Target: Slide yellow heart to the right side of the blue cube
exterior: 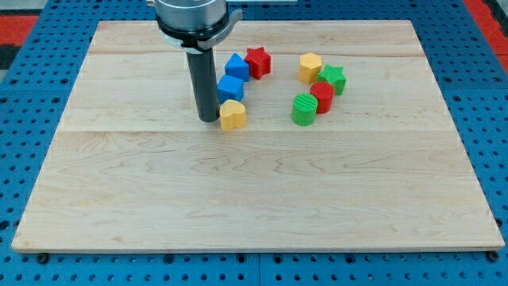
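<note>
Pale wooden board, smooth, grain running left to right, resting on blue perforated base. Nearest stretch of board bare.

Further up, left of centre: yellow heart, small, rounded lobes, matte, probably light and rigid, likely to slide easily on smooth wood yet prone to spin if pushed off-centre. No gripper on this rig, so nothing to open or close; only my tip, dark straight rod, planted touching or just beside heart's left flank. Best contact judged to be flat side, square through middle.

Just above heart: blue cube, then another blue block and red star.

Towards view's right: green cylinder, red cylinder, green star, yellow block, clustered.
</note>
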Robot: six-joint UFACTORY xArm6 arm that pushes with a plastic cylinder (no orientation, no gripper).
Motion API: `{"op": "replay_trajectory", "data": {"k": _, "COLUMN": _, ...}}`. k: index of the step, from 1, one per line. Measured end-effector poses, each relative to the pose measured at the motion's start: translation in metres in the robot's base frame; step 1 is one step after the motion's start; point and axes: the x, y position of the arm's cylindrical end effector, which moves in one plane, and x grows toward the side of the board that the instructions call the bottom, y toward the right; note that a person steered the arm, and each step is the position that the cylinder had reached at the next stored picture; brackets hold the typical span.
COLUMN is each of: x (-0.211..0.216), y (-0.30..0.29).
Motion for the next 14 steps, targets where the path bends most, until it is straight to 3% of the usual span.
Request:
{"op": "replay_trajectory", "data": {"k": 4, "x": 0.027, "y": 0.002}}
{"op": "replay_trajectory", "data": {"k": 8, "x": 0.002, "y": 0.03}}
{"op": "replay_trajectory", "data": {"k": 14, "x": 0.01, "y": 0.045}}
